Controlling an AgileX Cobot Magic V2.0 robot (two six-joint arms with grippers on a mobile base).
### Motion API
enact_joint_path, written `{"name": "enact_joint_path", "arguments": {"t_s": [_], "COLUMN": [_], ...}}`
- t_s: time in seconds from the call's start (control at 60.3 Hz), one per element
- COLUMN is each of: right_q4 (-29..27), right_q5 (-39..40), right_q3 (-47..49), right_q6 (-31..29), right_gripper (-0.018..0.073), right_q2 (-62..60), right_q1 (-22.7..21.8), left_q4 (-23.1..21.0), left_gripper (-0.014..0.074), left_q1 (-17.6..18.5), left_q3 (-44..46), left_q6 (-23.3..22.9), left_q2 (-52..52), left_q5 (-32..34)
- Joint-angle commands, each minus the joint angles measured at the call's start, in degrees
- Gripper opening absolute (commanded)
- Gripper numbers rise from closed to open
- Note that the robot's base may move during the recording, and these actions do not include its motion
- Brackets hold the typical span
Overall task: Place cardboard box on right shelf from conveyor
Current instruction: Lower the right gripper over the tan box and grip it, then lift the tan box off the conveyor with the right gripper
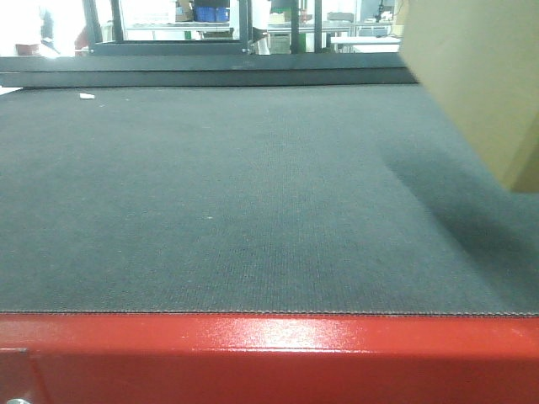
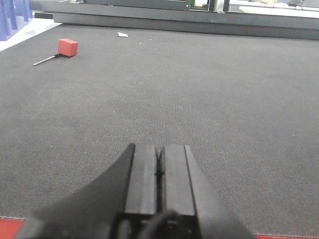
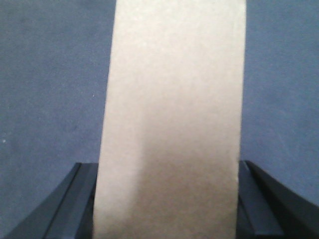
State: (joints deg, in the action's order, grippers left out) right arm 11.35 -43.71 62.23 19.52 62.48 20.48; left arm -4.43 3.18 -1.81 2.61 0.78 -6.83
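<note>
The cardboard box (image 1: 476,84), plain tan, hangs tilted above the right side of the conveyor (image 1: 236,194) and throws a shadow on the dark grey belt. In the right wrist view the cardboard box (image 3: 172,119) fills the middle of the frame, and my right gripper (image 3: 167,169) is shut on it with a black finger against each side. My left gripper (image 2: 159,152) is shut with nothing in it, low over the belt (image 2: 199,89) near its front edge. The right shelf is out of view.
The conveyor's red frame edge (image 1: 269,353) runs along the front. A small red block (image 2: 68,47) with a thin metal rod lies far left on the belt, and a white scrap (image 2: 122,35) lies beyond it. Blue bins (image 2: 12,17) stand off the belt's left corner.
</note>
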Motion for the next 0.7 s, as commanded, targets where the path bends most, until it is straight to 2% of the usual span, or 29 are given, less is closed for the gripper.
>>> {"name": "enact_joint_path", "arguments": {"t_s": [0.0, 0.265, 0.68], "right_q4": [0.86, 0.86, 0.86], "right_q5": [8.07, 10.81, 21.35], "right_q3": [-3.19, -12.6, -23.9], "right_q6": [-2.1, -2.31, -2.31], "right_gripper": [0.006, 0.006, 0.006], "right_q2": [-7.23, -23.2, -47.41], "right_q1": [-0.34, -0.29, -0.29], "left_q4": [-0.34, -0.34, -0.34], "left_gripper": [-0.0116, -0.0116, -0.0116], "left_q1": [0.46, 0.46, 0.46], "left_q3": [-0.48, -0.48, -0.48], "left_q6": [0.02, 0.02, 0.02], "left_q2": [0.76, 0.76, 0.76], "left_q5": [4.93, 4.93, 4.93]}}
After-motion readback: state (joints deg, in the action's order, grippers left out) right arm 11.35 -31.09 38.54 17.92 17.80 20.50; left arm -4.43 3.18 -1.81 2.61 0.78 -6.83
